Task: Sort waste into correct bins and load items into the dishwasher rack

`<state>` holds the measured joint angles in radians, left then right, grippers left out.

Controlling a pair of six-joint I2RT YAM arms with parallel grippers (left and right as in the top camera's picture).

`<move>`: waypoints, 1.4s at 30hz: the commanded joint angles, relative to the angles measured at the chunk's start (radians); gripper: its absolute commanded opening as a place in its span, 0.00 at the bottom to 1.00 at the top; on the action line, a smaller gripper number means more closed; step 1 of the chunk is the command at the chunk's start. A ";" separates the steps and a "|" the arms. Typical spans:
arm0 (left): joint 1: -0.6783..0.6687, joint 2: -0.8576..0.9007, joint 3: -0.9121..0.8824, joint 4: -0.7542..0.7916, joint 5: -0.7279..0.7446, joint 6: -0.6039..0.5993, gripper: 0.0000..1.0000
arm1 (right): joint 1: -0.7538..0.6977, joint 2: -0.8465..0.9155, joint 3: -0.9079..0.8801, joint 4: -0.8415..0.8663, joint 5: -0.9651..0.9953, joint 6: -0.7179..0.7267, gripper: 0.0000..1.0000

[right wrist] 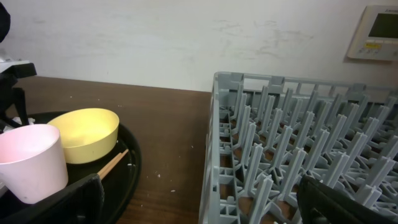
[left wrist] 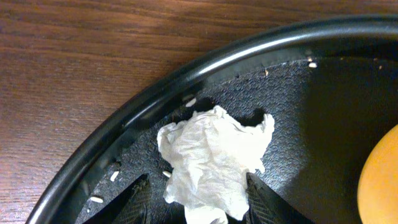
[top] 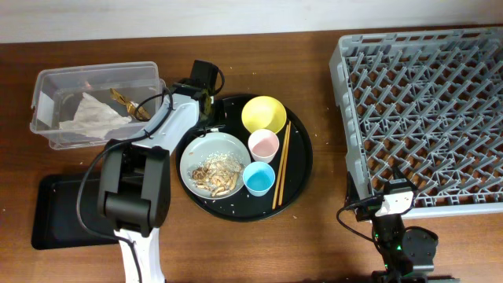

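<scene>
**Item:** crumpled white paper napkin (left wrist: 211,158).

**Location:** lower centre of the left wrist frame, on the floor of the round black tray (left wrist: 155,99), just inside its rim.

**Left claw** (left wrist: 198,182): half open, closing. I see one finger on either side of the napkin, with its lower part lying between them.

**Right claw** (right wrist: 199,190): open and empty, beside the dishwasher rack (right wrist: 280,137).

**Risks, as I judge them:**
- Closing may pinch only a loose outer fold, so the napkin slips free on lifting.
- The fingertips may scrape the tray floor.
- Rice grains (left wrist: 190,101) lying close by may cling and ride along to the clear box (top: 47,86).
</scene>
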<state>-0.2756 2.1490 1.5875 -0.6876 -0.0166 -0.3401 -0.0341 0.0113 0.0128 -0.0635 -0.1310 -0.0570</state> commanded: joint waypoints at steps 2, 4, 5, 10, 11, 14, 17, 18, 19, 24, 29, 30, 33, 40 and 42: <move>-0.003 -0.008 0.039 -0.026 -0.006 -0.006 0.15 | -0.006 -0.006 -0.007 -0.004 0.005 -0.003 0.98; -0.002 -0.089 0.130 -0.112 -0.011 -0.006 0.01 | -0.006 -0.006 -0.007 -0.004 0.005 -0.002 0.98; 0.010 -0.142 0.174 -0.132 -0.019 -0.006 0.01 | -0.006 -0.006 -0.007 -0.004 0.005 -0.002 0.98; 0.248 -0.332 0.229 -0.084 -0.346 -0.056 0.01 | -0.006 -0.006 -0.007 -0.004 0.005 -0.003 0.98; 0.287 -0.329 0.229 -0.092 -0.346 -0.096 0.01 | -0.006 -0.006 -0.007 -0.004 0.005 -0.002 0.98; 0.426 -0.292 0.227 -0.096 -0.320 -0.146 0.07 | -0.006 -0.006 -0.007 -0.004 0.005 -0.003 0.98; 0.459 -0.253 0.227 -0.102 -0.227 -0.146 0.99 | -0.006 -0.006 -0.007 -0.004 0.005 -0.002 0.98; 0.459 -0.254 0.227 -0.098 -0.205 -0.146 0.99 | -0.006 -0.006 -0.007 -0.004 0.005 -0.002 0.98; 0.459 -0.255 0.227 -0.099 -0.203 -0.150 0.99 | -0.006 -0.006 -0.007 -0.004 0.005 -0.003 0.98; 0.459 -0.267 0.227 -0.128 -0.166 -0.187 0.99 | -0.006 -0.005 -0.007 -0.004 0.005 -0.002 0.98; 0.460 -0.502 0.227 -0.413 -0.048 -0.270 0.99 | -0.006 -0.005 -0.007 -0.004 0.005 -0.002 0.98; 0.460 -0.553 0.227 -0.516 -0.092 -0.355 0.99 | -0.006 -0.005 -0.007 -0.004 0.005 -0.003 0.98; 0.462 -0.617 0.227 -0.762 -0.286 -0.619 0.99 | -0.006 -0.005 -0.007 -0.004 0.005 -0.003 0.98; 0.640 -0.617 0.227 -0.845 -0.339 -0.707 0.99 | -0.006 -0.005 -0.007 -0.004 0.005 -0.003 0.98; 0.645 -0.617 0.227 -0.844 -0.339 -0.707 0.99 | -0.006 -0.005 -0.007 -0.004 0.005 -0.003 0.98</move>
<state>0.3607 1.5391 1.8156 -1.5272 -0.3489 -1.0298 -0.0341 0.0120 0.0128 -0.0631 -0.1310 -0.0566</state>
